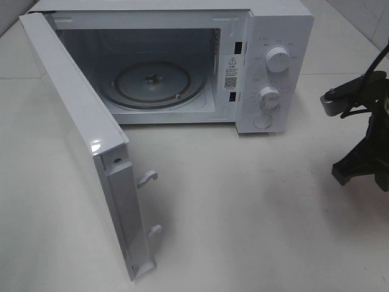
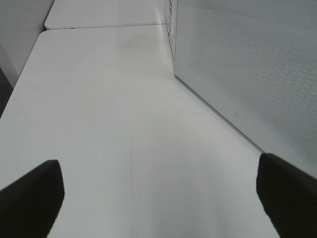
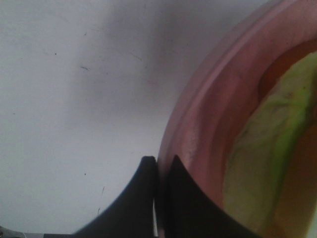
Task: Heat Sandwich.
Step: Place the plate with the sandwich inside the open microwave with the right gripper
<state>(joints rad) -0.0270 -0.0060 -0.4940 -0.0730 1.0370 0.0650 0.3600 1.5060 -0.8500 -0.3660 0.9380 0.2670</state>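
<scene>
Left fingers (image 2: 34,198): spread wide apart and holding nothing. Bare bench (image 2: 99,99) lies under the gap, and the dotted outer face of the microwave door (image 2: 247,74) is just beside one tip.
Right fingers (image 3: 133,203): pressed together on the rim of the plate (image 3: 208,124), one tip outside the rim and the other over its inner slope. I cannot tell whether the plate is lifted off the bench.
Sandwich (image 3: 262,158): on the pink plate, inward of the pinched rim. A pale green leaf shows with tan beside it, and it is seen only by the right wrist camera.
Microwave (image 1: 279,24): white, at 12 o'clock on the bench in the high view, with its cavity open.
Turntable (image 1: 161,82): a glass disc lying flat on the cavity floor.
Door: swung out toward 8 o'clock, with two latch hooks (image 1: 148,177) on its free edge.
Controls: two knobs (image 1: 278,61), one above the other, with a round button (image 1: 262,121) beneath, on the panel at the cavity's 3 o'clock side.
Right arm (image 1: 364,140): dark, at the 3 o'clock edge of the high view, well apart from the microwave.
</scene>
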